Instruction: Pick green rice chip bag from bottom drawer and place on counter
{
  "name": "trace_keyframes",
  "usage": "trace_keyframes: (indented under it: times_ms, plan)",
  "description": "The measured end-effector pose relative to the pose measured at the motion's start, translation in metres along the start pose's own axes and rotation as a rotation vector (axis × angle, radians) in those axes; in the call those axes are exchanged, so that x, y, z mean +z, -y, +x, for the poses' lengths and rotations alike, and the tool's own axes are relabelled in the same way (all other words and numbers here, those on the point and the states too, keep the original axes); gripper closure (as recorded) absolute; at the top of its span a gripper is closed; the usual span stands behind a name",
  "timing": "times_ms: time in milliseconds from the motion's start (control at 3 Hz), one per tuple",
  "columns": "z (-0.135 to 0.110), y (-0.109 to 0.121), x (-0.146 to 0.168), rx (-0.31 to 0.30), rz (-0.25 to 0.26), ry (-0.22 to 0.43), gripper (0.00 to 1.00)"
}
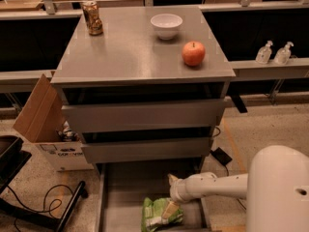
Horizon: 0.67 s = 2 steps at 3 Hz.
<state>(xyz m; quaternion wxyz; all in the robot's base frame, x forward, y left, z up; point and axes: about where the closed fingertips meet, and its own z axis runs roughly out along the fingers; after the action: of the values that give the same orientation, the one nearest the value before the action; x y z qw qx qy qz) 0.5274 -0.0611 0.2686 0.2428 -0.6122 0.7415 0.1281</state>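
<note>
White arm's tan gripper [169,208] sits low inside the open grey metal bottom drawer [126,187], near its right wall; the gripper is fully open. It overlaps the crinkled light-green rice chip bag [152,212] on the drawer's front floor. Bare floor lies behind. Two grey drawers [145,115] stand above it, below the flat grey counter [130,52] bearing a red apple [193,53].

Hand [169,209] at green rice chip bag [152,217] in bottom drawer [126,187].

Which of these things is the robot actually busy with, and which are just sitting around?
In use: green rice chip bag, bottom drawer, gripper down at the bag.
Lying about: apple, white bowl, can, cardboard box, two bottles.
</note>
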Motion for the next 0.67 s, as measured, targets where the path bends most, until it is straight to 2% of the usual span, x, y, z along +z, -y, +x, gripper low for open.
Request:
trace_keyframes:
  times_ms: [333, 667]
  plan:
    - [0.021, -0.02, 0.061, 0.029, -0.066, 0.019, 0.0]
    - [0.034, -0.035, 0.09, 0.047, -0.115, 0.025, 0.0]
